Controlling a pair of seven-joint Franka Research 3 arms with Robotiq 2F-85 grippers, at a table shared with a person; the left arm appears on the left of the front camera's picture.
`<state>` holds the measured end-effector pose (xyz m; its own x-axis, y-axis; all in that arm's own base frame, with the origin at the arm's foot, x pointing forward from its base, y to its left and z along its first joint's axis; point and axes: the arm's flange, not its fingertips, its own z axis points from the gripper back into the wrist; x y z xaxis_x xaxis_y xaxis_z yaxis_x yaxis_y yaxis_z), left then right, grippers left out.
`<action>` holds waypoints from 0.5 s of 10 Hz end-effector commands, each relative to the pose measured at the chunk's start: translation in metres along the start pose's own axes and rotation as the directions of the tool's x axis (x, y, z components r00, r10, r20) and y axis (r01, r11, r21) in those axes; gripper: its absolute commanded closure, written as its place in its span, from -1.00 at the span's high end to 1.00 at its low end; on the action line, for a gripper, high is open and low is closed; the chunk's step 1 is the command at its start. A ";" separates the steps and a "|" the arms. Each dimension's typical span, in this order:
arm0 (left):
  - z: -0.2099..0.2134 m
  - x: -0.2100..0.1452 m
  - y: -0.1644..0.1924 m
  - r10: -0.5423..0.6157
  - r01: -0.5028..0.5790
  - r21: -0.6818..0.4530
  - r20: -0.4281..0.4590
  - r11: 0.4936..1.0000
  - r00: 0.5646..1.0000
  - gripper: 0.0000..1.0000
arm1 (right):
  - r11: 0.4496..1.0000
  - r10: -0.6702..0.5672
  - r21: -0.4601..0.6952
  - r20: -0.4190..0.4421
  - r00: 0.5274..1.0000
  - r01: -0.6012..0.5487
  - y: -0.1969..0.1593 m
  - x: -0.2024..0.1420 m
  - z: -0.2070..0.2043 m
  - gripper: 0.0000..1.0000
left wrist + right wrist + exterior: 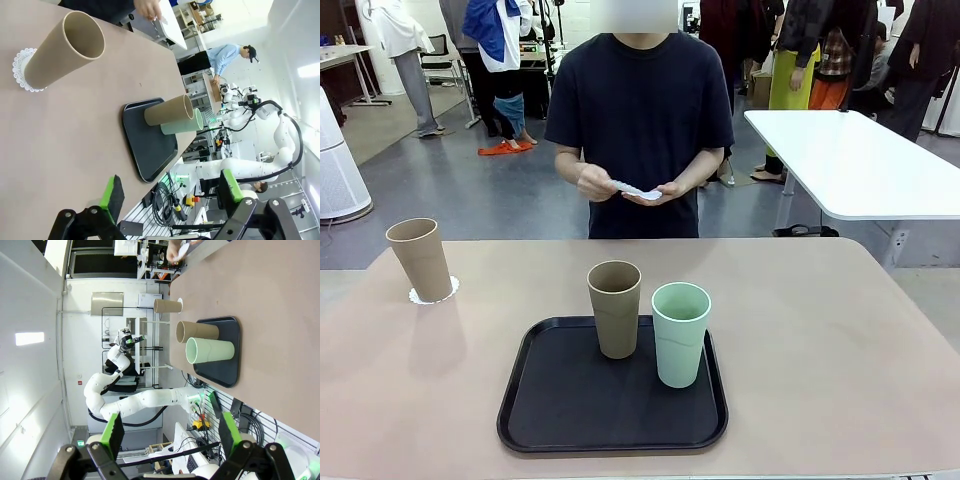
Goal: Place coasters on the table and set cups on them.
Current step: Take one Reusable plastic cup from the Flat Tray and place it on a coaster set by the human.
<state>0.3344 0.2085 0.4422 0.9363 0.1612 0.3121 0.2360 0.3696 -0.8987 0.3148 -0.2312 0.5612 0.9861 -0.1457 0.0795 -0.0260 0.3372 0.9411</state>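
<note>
Tan tumbler (615,308), mint tumbler (680,333): upright on black tray (560,410), mouths up. Second tan tumbler (420,258): upright on doily (432,294), left of tray. Left gripper (170,189), right gripper (169,429): fingers spread, empty.

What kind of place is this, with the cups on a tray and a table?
Probably a robotics lab or test hall. The left gripper hangs open by the table, cables and a red button on a yellow base sit beside its edge, and farther off a person bends over a bench.
</note>
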 end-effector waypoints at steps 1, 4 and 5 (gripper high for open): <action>0.002 0.003 -0.002 -0.007 0.007 -0.011 0.004 1.000 1.000 1.00 | 1.000 0.013 0.002 0.005 1.000 -0.013 0.000 0.001 -0.001 1.00; 0.002 0.003 -0.002 -0.007 0.007 -0.011 0.004 1.000 1.000 1.00 | 1.000 0.013 0.002 0.005 1.000 -0.013 0.000 0.001 -0.001 1.00; 0.002 0.003 -0.002 -0.007 0.007 -0.011 0.004 1.000 1.000 1.00 | 1.000 0.013 0.002 0.005 1.000 -0.013 0.000 0.001 -0.001 1.00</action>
<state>0.3344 0.2085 0.4423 0.9362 0.1612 0.3122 0.2361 0.3696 -0.8987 0.3148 -0.2312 0.5612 0.9861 -0.1457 0.0795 -0.0261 0.3372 0.9411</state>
